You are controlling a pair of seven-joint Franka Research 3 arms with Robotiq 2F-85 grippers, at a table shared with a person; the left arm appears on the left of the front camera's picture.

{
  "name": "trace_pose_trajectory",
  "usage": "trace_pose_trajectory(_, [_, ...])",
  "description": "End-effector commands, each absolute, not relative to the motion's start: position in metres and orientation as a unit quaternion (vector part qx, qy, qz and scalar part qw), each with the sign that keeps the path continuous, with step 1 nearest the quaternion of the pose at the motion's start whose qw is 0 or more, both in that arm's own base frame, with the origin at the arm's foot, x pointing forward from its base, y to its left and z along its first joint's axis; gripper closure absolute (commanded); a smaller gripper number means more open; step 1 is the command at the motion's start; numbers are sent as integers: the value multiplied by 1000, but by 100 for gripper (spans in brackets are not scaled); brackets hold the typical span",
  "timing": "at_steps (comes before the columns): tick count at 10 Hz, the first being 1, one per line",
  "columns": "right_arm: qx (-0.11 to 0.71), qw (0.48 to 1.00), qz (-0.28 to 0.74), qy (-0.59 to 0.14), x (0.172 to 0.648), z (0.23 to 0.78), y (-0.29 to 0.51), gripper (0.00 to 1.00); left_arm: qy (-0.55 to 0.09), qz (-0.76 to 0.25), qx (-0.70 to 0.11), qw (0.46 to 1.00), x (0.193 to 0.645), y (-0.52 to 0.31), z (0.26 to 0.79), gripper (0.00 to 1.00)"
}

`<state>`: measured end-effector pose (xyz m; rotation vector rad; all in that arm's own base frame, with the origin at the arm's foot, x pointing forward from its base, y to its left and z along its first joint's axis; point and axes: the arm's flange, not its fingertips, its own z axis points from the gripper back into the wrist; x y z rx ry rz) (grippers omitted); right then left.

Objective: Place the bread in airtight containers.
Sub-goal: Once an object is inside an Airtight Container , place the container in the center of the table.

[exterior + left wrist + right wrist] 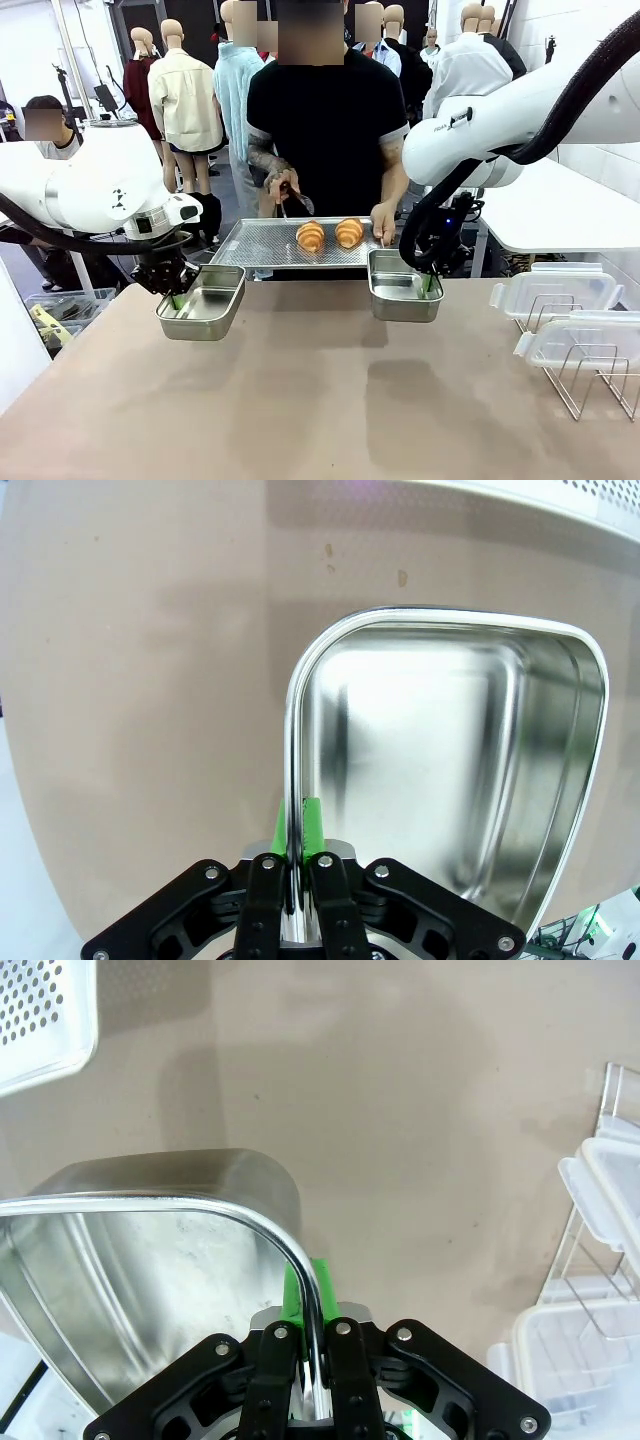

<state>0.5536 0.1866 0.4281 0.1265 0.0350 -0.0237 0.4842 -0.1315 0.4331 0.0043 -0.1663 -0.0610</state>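
Table (300, 400): carrying the set-up. The perforated tray (258, 246) is sitting at its far edge, in front of the person.
Perforated tray: serving as the reference. One hand (383, 224) is gripping its right end, and the other hand (281, 186) is holding what looks like tongs just over its far side.
Lids (556, 288): two clear clip lids are lying well right of the tray, by a wire rack (590, 385).
Left tin (205, 298): hanging just off the tray's near-left corner and tilting, apparently clear of the table.
- Risk: it is hanging by a pinch on one thin wall, so a roll dropped off-centre could be swinging or slipping it.
- Look: empty, shiny steel, rounded corners.
Right tin (402, 288): hanging at the tray's near-right corner. Cannot tell whether it is touching the tray.
- Risk: it is crowding the tray edge and the person's hand, so any drift could be knocking either.
- Look: empty.
Bread (311, 236): two rolls are lying side by side right of the tray's middle, with none in a tin yet.
- Risk: the rounded crusts could be slipping from tongs or rolling past a tilted rim.
- Look: golden-orange, ridged, croissant-shaped.
Left gripper (298, 815): squeezing together on the left tin's wall, with a green pad on each side of the rim.
Right gripper (308, 1285): pinching the right tin's wall near a corner in the same way.
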Motion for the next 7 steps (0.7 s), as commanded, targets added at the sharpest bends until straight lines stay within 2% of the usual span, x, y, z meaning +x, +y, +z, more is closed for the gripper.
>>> trace_pose_trajectory(1, [62,998,-10,8,555,429,187,100,-93,-37,5,995,485,-130,435,100])
trace_pose_trajectory(7, [62,998,-10,8,555,429,187,100,-93,-37,5,995,485,-130,435,100])
